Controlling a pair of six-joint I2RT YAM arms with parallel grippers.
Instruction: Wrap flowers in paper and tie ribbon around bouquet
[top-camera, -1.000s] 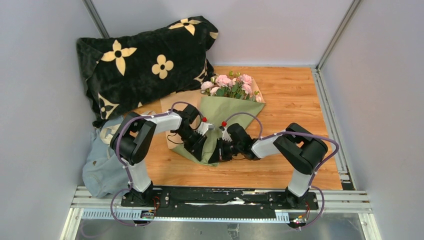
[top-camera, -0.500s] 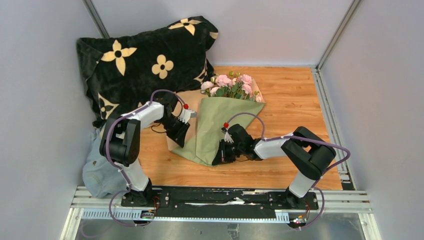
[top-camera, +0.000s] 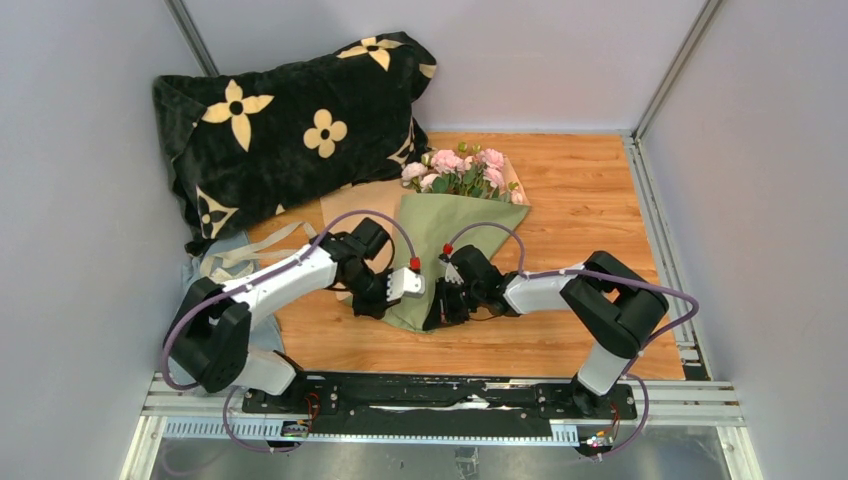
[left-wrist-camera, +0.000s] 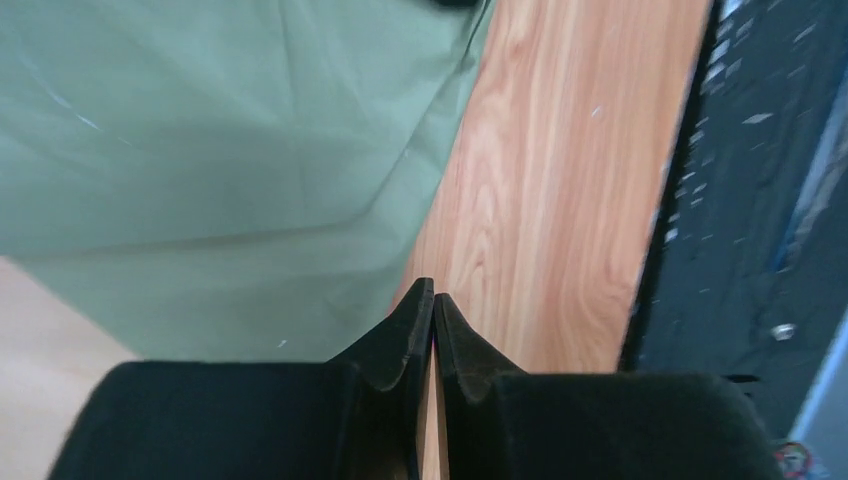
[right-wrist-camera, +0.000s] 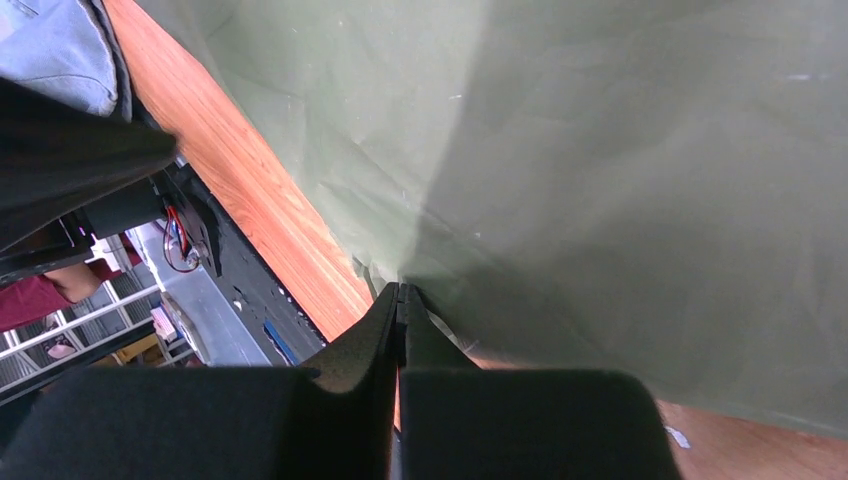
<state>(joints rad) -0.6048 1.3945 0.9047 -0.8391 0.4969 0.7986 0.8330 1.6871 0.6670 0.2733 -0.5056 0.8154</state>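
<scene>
Wrapping seemed the step in hand. Olive-green paper (left-wrist-camera: 200, 150) lay just ahead-right of the left gripper (left-wrist-camera: 432, 290), its jaws closed on nothing visible. The right gripper (right-wrist-camera: 400, 290), jaws closed, met that sheet's edge; pinching was unclear. Flowers (top-camera: 458, 170) lay far beyond both. Next likely needed a firm hold on the edge.

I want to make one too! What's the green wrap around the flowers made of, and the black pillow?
The green wrap looks like thin matte paper: it shows sharp creases and folds. The black pillow seems soft, fuzzy fabric, maybe velvet: it sags and looks napped.
</scene>
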